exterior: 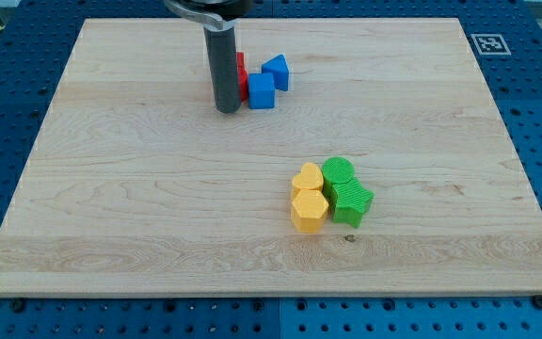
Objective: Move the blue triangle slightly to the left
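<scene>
blue triangle (277, 71): near the view's top on the desk (139, 235), upper right of the cluster; small, rigid, likely light, so we judge it slides easily and may twist if struck off-centre. no hold possible; we would push on its right face. just beside it: blue cube (261, 90), then a red block (242, 75), shape partly hidden. our tip (227, 109) rests left of these; we have no hand to open or shut. well apart: yellow (308, 198) and green blocks (346, 191).

No readable words, brands or numbers anywhere. One sign only: a black-and-white square fiducial marker (486, 43) just outside the pale wooden board's (158, 207) top-right corner.
</scene>
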You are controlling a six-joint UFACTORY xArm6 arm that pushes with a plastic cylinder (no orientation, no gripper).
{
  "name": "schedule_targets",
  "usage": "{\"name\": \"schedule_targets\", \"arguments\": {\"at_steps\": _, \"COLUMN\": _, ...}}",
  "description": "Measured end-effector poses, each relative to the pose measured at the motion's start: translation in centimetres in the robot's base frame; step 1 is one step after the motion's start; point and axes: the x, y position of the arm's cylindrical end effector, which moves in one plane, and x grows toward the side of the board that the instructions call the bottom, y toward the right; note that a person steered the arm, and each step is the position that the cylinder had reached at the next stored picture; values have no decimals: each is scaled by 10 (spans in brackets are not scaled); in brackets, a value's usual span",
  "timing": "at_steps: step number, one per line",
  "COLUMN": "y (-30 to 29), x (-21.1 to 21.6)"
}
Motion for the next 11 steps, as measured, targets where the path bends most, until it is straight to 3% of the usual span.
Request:
{"name": "schedule_targets", "arguments": {"at_steps": 1, "y": 4, "x": 1}}
{"name": "schedule_targets", "arguments": {"at_steps": 3, "y": 96, "x": 9}}
{"name": "schedule_targets", "arguments": {"at_steps": 4, "y": 121, "x": -22}}
{"name": "schedule_targets", "arguments": {"at_steps": 8, "y": 88, "x": -51}}
{"name": "schedule_targets", "arguments": {"at_steps": 10, "y": 240, "x": -51}}
{"name": "schedule_targets", "arguments": {"at_steps": 11, "y": 248, "x": -51}}
